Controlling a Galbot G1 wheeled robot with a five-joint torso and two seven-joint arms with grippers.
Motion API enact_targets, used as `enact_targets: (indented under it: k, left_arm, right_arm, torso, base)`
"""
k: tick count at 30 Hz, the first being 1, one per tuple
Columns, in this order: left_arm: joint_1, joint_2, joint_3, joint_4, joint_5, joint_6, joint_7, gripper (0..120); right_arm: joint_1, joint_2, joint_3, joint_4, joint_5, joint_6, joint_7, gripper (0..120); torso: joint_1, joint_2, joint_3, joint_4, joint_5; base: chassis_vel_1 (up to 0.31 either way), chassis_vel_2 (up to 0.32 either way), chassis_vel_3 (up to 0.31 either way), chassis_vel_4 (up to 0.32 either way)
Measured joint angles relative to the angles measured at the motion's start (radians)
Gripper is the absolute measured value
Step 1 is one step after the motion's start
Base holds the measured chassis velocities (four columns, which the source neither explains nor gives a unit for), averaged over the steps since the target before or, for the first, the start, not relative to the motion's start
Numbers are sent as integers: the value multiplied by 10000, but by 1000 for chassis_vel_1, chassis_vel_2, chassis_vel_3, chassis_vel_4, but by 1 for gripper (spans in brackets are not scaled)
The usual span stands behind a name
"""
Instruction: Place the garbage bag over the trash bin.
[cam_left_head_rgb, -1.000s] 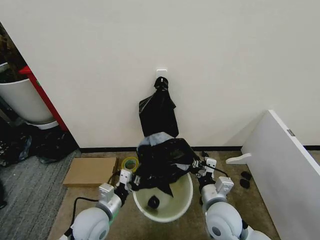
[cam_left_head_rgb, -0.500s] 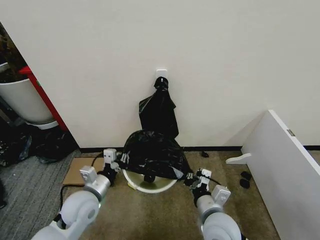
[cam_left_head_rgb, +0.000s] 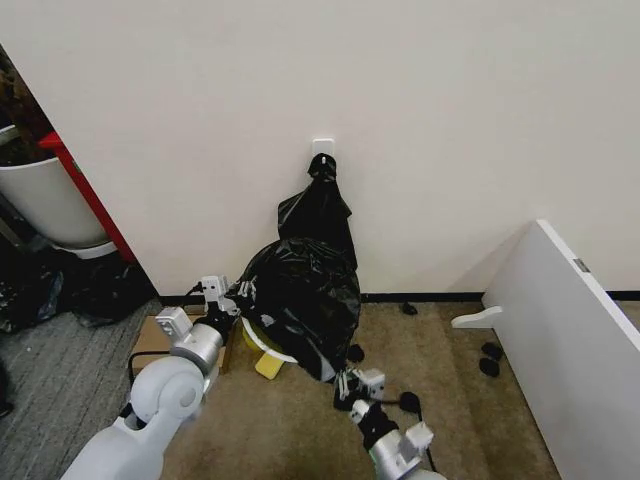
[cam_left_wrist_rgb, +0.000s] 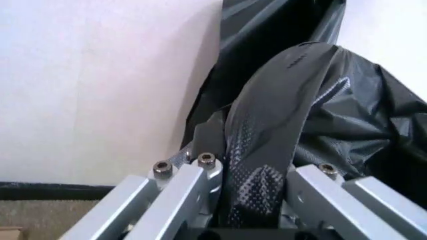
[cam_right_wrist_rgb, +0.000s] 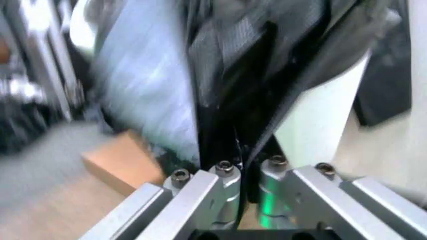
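The garbage bag (cam_left_head_rgb: 300, 295) draped over the tilted trash bin (cam_left_head_rgb: 262, 345) by the wall. Left pincer (cam_left_head_rgb: 232, 295) and right pincer (cam_left_head_rgb: 348, 385) each clamped its plastic.

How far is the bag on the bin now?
Done: the bag covers most of the bin. In hand: the left gripper and right gripper each pinch a bag edge. Left: the near rim is bare and the bin looks tilted.
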Motion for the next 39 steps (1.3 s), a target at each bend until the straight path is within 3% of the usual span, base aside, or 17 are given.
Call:
enact_targets:
  k: [6, 8, 15, 19, 23, 25, 30, 39]
  left_arm:
    - [-152, 26, 26, 147, -3, 3, 1, 4]
    - [-199, 27, 25, 185, -3, 2, 1, 4]
    - [-484, -51, 75, 432, 11, 2, -29, 4]
    - [-401, -83, 33, 453, 52, 2, -32, 4]
    - [-294, -120, 22, 464, 173, 1, -48, 4]
    - [-285, -129, 34, 465, 196, 1, -53, 4]
    - [-223, -117, 57, 431, 238, 0, -88, 4]
    - [-145, -67, 14, 364, 241, -1, -145, 4]
  right_arm:
    - [253, 39, 935, -817, -1619, 1321, -691, 22]
    - [228, -43, 1035, -747, -1588, 1494, -926, 26]
    - [-120, -1171, 1762, 213, -261, 2763, -4096, 55]
    - [-229, -1565, 1867, 863, 695, 2760, -4589, 67]
    - [-454, -1606, 1558, 1914, 1235, 2019, -3607, 85]
    - [-499, -1525, 1451, 2090, 1073, 1755, -3153, 86]
    - [-624, -1163, 1143, 2214, -44, 930, -1574, 66]
    - [-821, -935, 992, 2054, -986, 525, -785, 36]
  torso:
    - [0, 0, 0, 0, 1]
    - [0, 0, 0, 0, 1]
    - [0, 0, 0, -2, 0]
    - [0, 0, 0, -1, 0]
    - [0, 0, -1, 1, 0]
    - [0, 1, -1, 0, 0]
    - [0, 0, -1, 0, 0]
    - [0, 0, -1, 0, -1]
  base:
    - [0, 0, 0, 0]
    - [0, 0, 0, 0]
    - [0, 0, 0, 0]
    - [0, 0, 0, 0]
    - [0, 0, 0, 0]
    - [0, 0, 0, 0]
    - [0, 0, 0, 0]
    - [0, 0, 0, 0]
